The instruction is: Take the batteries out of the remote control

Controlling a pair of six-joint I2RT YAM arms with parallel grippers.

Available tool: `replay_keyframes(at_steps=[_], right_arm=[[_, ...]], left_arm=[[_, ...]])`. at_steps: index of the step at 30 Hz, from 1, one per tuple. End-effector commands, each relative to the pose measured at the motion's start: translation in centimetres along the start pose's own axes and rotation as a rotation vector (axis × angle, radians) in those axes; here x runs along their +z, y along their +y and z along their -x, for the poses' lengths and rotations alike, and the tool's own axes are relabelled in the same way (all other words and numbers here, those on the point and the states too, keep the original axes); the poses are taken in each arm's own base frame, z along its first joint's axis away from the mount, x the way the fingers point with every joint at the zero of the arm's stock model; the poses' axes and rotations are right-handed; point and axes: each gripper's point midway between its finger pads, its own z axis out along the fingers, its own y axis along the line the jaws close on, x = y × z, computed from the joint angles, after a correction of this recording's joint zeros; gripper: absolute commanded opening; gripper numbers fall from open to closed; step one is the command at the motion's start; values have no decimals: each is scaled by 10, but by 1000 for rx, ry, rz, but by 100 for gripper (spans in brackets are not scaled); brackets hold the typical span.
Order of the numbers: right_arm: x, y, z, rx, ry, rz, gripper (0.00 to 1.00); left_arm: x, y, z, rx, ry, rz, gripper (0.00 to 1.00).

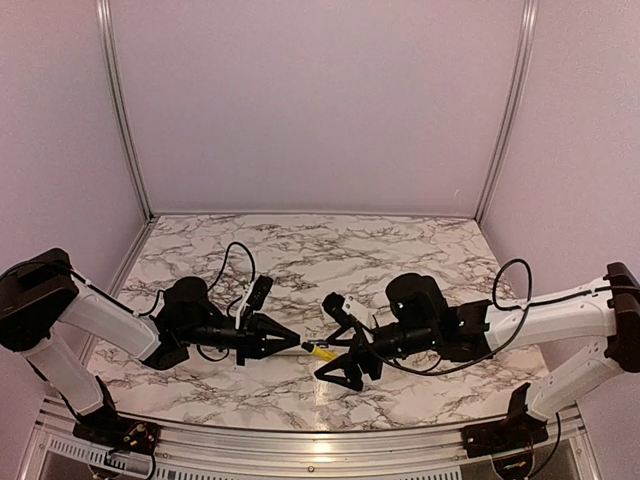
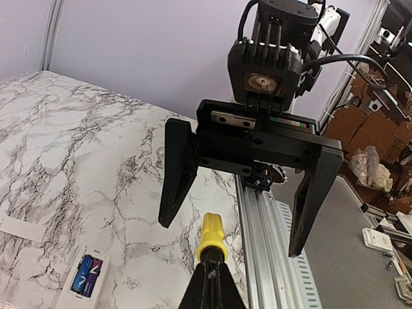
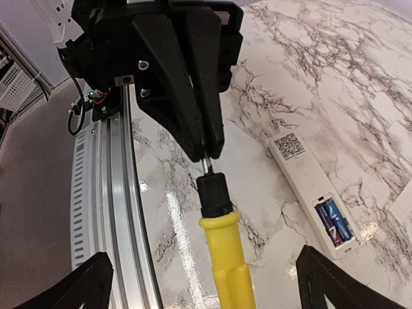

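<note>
Your left gripper (image 2: 210, 283) is clamped on the screwdriver (image 3: 226, 254) shaft, and the handle pokes between the wide-spread fingers of your right gripper (image 3: 206, 273). The remote (image 3: 302, 174) lies flat on the table (image 3: 335, 77) just beside and below. The batteries (image 3: 335, 220) sit exposed, lengthwise in its open end. The screwdriver blocks the reach.

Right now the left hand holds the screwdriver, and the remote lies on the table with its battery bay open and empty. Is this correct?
Not quite: the bay is not empty. The right wrist view shows blue batteries lying in the open bay of the remote. The rest holds: the left hand holds the screwdriver, and the remote lies on the table.
</note>
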Motion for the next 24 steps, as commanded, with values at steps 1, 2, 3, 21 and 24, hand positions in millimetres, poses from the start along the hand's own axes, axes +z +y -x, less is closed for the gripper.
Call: replay_keyframes(at_steps=[1,2,3,21,24], right_arm=[[-14,1,31,22,-188,-24,99],[-16,2,34,22,-216,-18,99],[-19,2,37,21,-244,-18,99],[-68,16,79,66,-634,56,99],[-74,20,81,70,-673,77,99]], left_arm=[[-3,-6,26,-3,-86,3,0],[-3,-6,28,-7,-94,3,0],[-4,-7,30,-15,-102,3,0],[-7,-23,80,-121,-272,-90,0],[-8,-28,90,-128,-285,-100,0]])
